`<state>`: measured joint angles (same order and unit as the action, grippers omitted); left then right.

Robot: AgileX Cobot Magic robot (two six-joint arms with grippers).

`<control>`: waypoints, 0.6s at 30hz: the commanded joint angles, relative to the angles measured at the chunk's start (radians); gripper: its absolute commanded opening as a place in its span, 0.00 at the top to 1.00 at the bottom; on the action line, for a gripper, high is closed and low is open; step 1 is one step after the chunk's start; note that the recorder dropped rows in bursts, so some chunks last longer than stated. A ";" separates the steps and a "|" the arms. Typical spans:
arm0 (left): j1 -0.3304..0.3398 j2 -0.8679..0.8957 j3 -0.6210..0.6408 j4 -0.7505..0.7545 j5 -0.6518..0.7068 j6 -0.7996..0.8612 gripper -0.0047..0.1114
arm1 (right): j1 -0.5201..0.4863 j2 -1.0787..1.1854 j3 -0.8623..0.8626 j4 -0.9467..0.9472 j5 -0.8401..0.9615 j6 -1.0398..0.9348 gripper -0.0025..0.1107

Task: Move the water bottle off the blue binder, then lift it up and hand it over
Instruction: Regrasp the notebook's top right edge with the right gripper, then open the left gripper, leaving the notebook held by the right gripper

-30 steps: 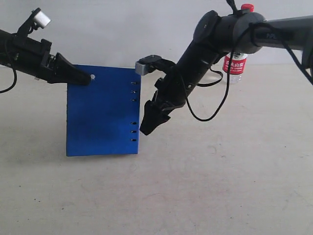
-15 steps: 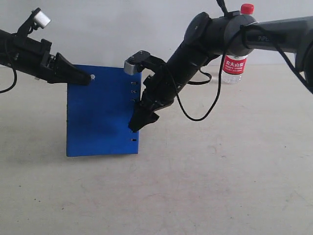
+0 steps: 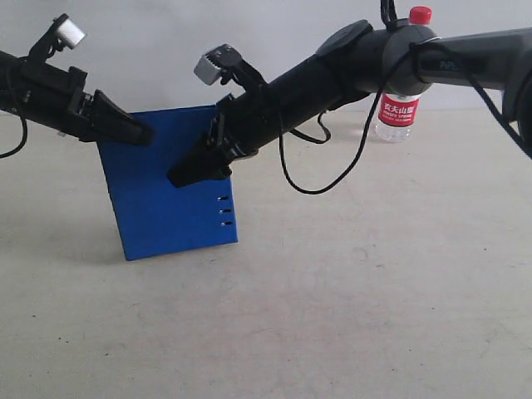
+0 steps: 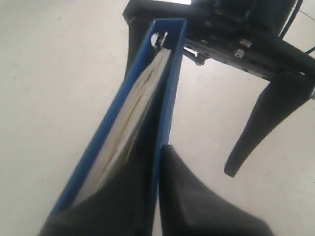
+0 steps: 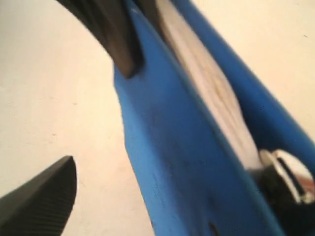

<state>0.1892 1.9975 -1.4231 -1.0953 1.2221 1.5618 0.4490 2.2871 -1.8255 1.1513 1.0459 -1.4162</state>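
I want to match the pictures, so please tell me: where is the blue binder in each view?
Exterior view: blue binder left of centre, tilted, left gripper shut on its upper corner.
Left wrist view: binder edge-on, top centre to lower left.
Right wrist view: binder fills the middle.
Shared landmark: white pages, seen in both wrist views only.

The water bottle [image 3: 397,118] has a red label [image 3: 398,106] with white Chinese characters (too blurred to read). Pale lettering on the right arm [image 3: 465,60] is illegible.

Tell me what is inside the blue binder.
Inside the blue binder sits a stack of white pages, with a metal ring at one end. The covers are nearly shut, so the pages' faces and any other rings are hidden.
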 commanded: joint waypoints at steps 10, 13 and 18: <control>-0.001 -0.006 0.003 -0.086 -0.032 -0.047 0.77 | 0.003 -0.009 0.000 -0.055 0.139 -0.009 0.98; -0.001 -0.008 0.003 -0.120 -0.032 -0.047 0.62 | 0.003 -0.009 0.000 -0.096 0.137 0.010 0.98; -0.001 -0.028 0.003 -0.120 -0.176 -0.134 0.60 | 0.003 -0.009 0.000 -0.180 0.097 0.060 0.98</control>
<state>0.1892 1.9877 -1.4231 -1.1788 1.1768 1.4737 0.4379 2.2888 -1.8237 1.0455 1.1097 -1.3557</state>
